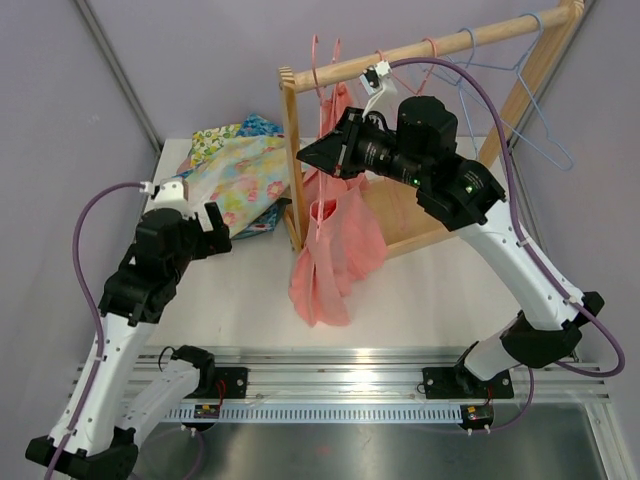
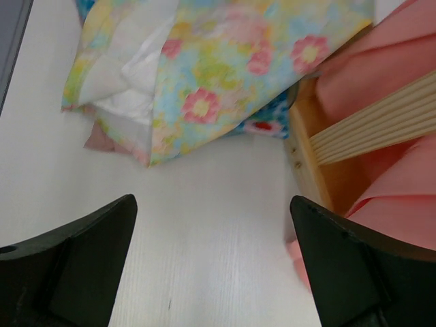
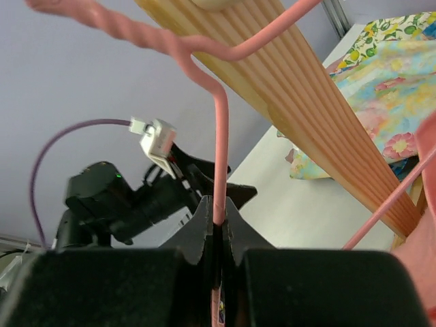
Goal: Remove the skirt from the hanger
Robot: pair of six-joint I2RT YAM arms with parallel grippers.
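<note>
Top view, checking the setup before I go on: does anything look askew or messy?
The pink skirt hangs bunched and lopsided against the rack's left post, and floral clothes lie in a crumpled heap at the table's far left. Nothing looks damaged.

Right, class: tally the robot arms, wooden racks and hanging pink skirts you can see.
Robot arms: 2 (left arm, right arm)
Wooden rack: 1
Pink skirt: 1
Total: 4

Your rack (image 1: 292, 150) has the skirt (image 1: 335, 250) on its hanger (image 3: 219, 136) by the left post, folded cloths (image 1: 240, 170) lying left of the rack, spare hangers (image 1: 468, 42) near its right end.
</note>
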